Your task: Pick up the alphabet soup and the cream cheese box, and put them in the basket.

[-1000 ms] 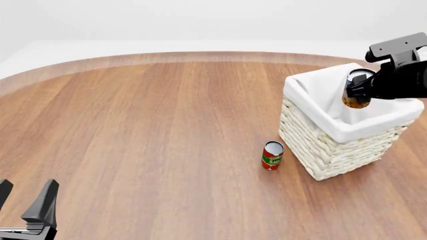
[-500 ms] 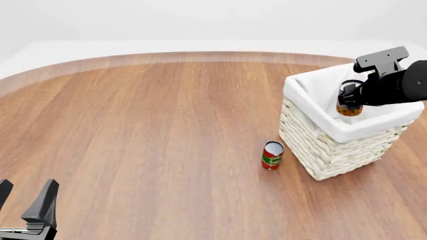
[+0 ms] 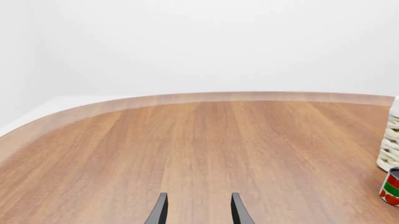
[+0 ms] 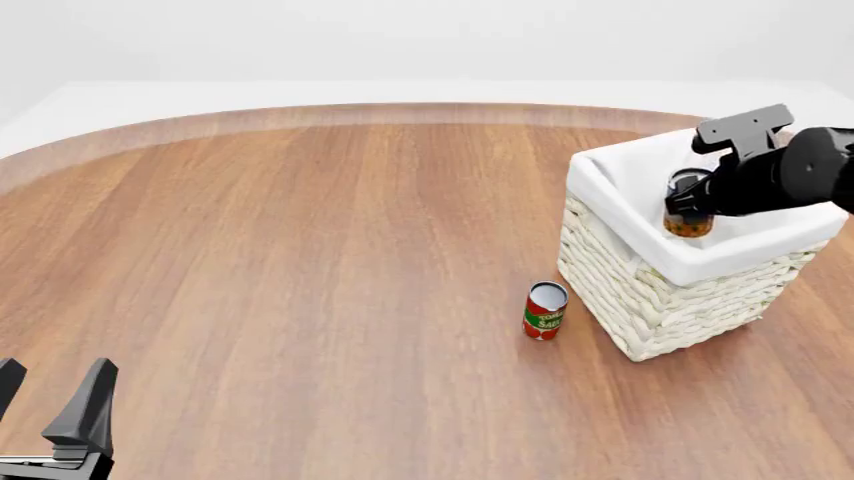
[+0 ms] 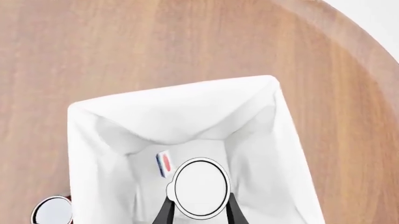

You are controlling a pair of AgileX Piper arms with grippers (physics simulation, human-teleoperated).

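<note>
a: where is your soup now?

b: the alphabet soup [image 5: 199, 186] is pinched in your right gripper [image 5: 198, 210], over the open basket [image 4: 627, 290] — not released yet.

a: and the cream cheese box [image 5: 163, 164]?

b: it seems to lie already inside, on the lining. your left gripper [image 3: 199, 210] is spread, holding nothing — only the drop is left.

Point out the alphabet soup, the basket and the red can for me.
alphabet soup [image 5: 198, 186], right wrist view, on its silvery-white top.
basket [image 4: 641, 300], front view, on its woven front wall.
red can [image 4: 543, 318], front view, on its label.
</note>
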